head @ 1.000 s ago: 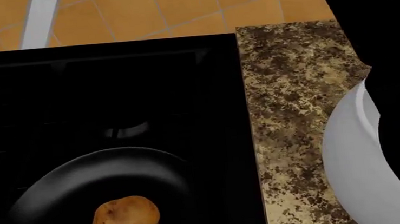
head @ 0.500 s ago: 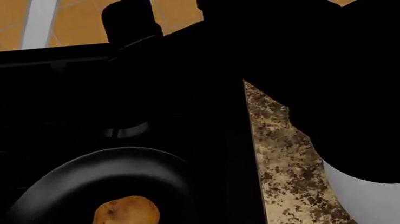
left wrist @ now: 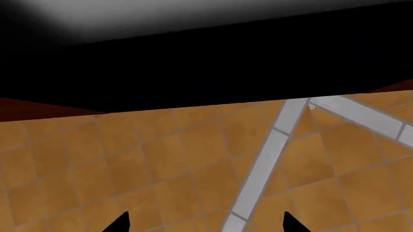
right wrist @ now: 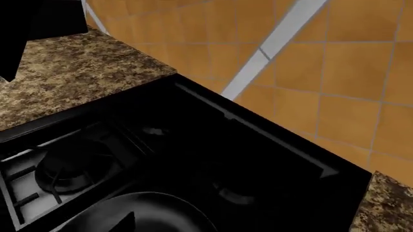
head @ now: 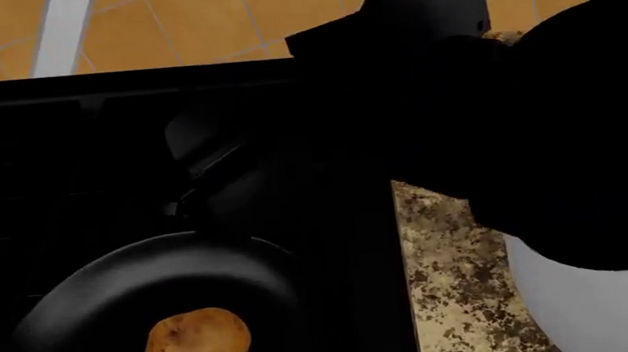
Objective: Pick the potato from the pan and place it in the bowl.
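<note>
The golden-brown potato (head: 198,346) lies in the black pan (head: 87,315) on the stove at the lower left of the head view. The white bowl (head: 616,312) stands on the counter at the lower right, its upper part hidden by my right arm (head: 491,109). That arm reaches left over the stove, beyond the pan. My right gripper (right wrist: 206,224) hovers above the pan's far rim (right wrist: 148,210). One fingertip (right wrist: 125,223) shows far off centre, the other is lost against black. My left gripper (left wrist: 204,223) is open and empty facing the tiled wall. The pan's handle is out of view.
The black stove (head: 63,164) has burners and grates (right wrist: 65,169) beyond the pan. A speckled granite counter (head: 461,291) lies between stove and bowl and also shows in the right wrist view (right wrist: 77,72). Orange wall tiles (head: 198,15) rise behind the stove's back edge.
My right arm has swung in from the right, across the counter and over the stove, and lowered toward the pan's far side. It now hides more of the bowl. The potato has not moved.
</note>
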Robot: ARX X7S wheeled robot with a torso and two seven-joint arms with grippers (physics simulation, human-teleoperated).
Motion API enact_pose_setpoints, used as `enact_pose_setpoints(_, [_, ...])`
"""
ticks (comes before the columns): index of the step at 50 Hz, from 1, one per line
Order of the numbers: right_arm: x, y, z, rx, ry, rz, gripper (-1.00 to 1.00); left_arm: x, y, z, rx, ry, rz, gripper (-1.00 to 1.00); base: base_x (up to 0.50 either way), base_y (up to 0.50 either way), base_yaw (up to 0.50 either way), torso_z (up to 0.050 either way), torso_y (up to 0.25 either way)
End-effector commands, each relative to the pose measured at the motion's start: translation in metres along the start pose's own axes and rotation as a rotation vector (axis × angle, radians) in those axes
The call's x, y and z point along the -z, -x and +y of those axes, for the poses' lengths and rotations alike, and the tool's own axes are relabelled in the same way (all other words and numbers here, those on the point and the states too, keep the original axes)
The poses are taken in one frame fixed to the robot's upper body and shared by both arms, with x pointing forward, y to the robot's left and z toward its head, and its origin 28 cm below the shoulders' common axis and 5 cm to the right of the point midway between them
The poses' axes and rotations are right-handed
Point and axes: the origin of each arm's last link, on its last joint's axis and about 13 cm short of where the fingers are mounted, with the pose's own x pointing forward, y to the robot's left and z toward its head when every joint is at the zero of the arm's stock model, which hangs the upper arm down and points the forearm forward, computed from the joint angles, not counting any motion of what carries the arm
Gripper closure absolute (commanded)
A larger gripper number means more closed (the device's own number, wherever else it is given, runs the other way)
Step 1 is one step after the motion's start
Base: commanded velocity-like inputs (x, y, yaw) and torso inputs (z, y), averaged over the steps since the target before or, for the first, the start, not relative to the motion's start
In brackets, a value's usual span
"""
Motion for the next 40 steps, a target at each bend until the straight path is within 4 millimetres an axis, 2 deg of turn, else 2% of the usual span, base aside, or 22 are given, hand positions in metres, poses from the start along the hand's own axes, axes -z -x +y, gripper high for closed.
enact_pose_setpoints(1, [0.007, 0.001, -0.003, -0.089, 0.042, 0.06, -1.0, 0.002, 0.0, -0.001, -0.005, -0.003, 0.006, -1.0, 0.0, 0.0, 0.0, 0.0, 0.0])
enact_pose_setpoints(8, [0.004, -0.002, -0.007, -0.157, 0.071, 0.077, -1.0, 0.005, -0.001, -0.002, -0.009, -0.002, 0.016, -1.0, 0.0, 0.0, 0.0, 0.0, 0.0])
enact_pose_setpoints(19, [-0.008, -0.014, -0.016, -0.305, 0.21, 0.146, -1.0, 0.009, 0.0, 0.0, -0.026, -0.009, 0.03, -1.0, 0.0, 0.0, 0.0, 0.0, 0.0])
enact_pose_setpoints(23, [-0.02, -0.015, -0.025, -0.32, 0.224, 0.155, -1.0, 0.009, 0.0, -0.001, -0.033, -0.018, 0.033, -1.0, 0.0, 0.0, 0.0, 0.0, 0.0])
enact_pose_setpoints(30, [-0.026, -0.02, -0.036, -0.36, 0.265, 0.199, -1.0, 0.005, 0.002, -0.003, -0.052, -0.036, 0.037, -1.0, 0.0, 0.0, 0.0, 0.0, 0.0])
enact_pose_setpoints(40, [-0.03, -0.035, -0.034, -0.455, 0.327, 0.299, -1.0, 0.003, 0.009, 0.002, -0.096, -0.049, 0.043, -1.0, 0.0, 0.0, 0.0, 0.0, 0.0])
